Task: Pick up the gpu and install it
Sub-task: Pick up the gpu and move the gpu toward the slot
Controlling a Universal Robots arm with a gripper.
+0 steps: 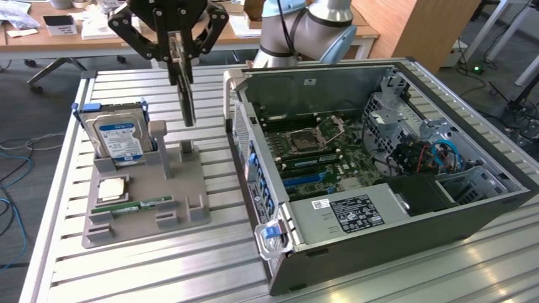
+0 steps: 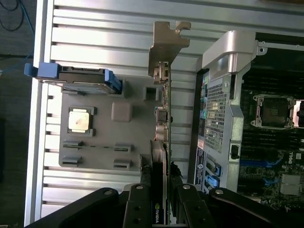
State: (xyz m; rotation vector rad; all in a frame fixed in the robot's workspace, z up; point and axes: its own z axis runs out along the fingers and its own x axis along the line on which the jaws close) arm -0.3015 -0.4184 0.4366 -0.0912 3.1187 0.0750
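My gripper [image 1: 180, 58] is shut on the gpu [image 1: 187, 95], a thin dark card that hangs edge-down from the fingers. Its lower end is just above the back posts of the grey holder [image 1: 181, 189], between the hard drive and the open computer case [image 1: 379, 183]. In the wrist view the gpu [image 2: 164, 118] is seen edge-on, its silver end bracket [image 2: 167, 42] at the far end, and my gripper [image 2: 160, 192] clamps the card from both sides. The case's motherboard [image 1: 316, 148] lies exposed with blue slots near its front.
On the grey holder stand a hard drive [image 1: 118, 137] with a blue-white label, a CPU [image 1: 113, 189] and a slim green RAM stick [image 1: 145, 205]. The case's rear wall [image 1: 244, 145] rises close beside the card. A slatted metal table [image 1: 168, 271] carries everything.
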